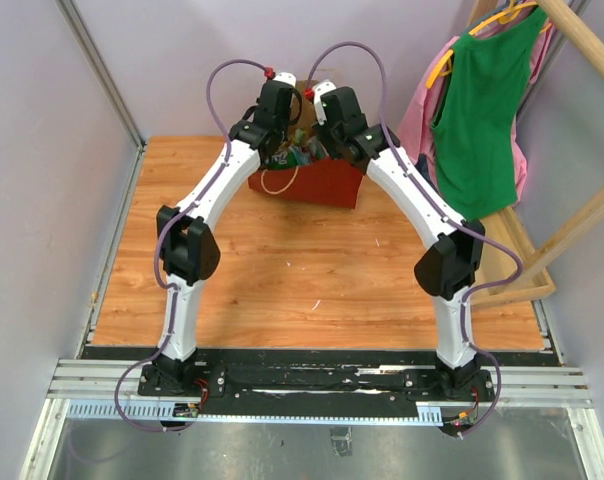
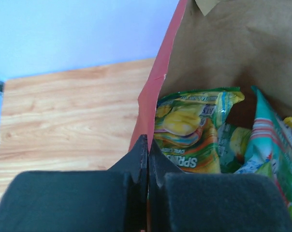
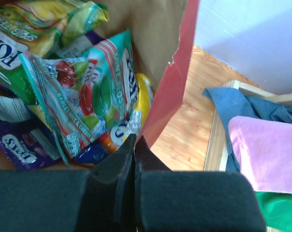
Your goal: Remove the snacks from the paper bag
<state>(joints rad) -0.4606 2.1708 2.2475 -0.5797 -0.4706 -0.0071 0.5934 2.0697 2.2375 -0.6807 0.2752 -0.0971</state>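
Both jaws are clenched tight, pads meeting with no gap between them. On the left gripper (image 2: 147, 140), the red wall of the paper bag (image 1: 322, 185) runs straight down into the seam between my pads, so I judge the rim nipped there. On the right gripper (image 3: 135, 140), same finding at the opposite rim, where the paper edge is slightly nicked above my tips. Neither gripper holds a packet.

Location: the bag stands upright at the far middle of the wooden table (image 1: 282, 290), between my two wrists, mouth up.

Step in hand, as I judge it: holding the bag's mouth apart and steady. No packet lies out on the table, so the task is at its start.

Contents noted: a green-yellow packet (image 2: 189, 130) against the kraft inner wall on my left side. A teal-white packet (image 3: 93, 96) stands tilted in the middle, with a purple packet (image 3: 20, 145) beneath it. A yellow packet (image 3: 143, 96) is wedged by the right wall. All are glossy, crinkled, loosely heaped and overlapping.

Next move calls for one gripper to let go, open, and reach down for the topmost packet by its crimped edge while the other keeps the rim. Risk, in my judgement: thin paper tears, or the bag tips
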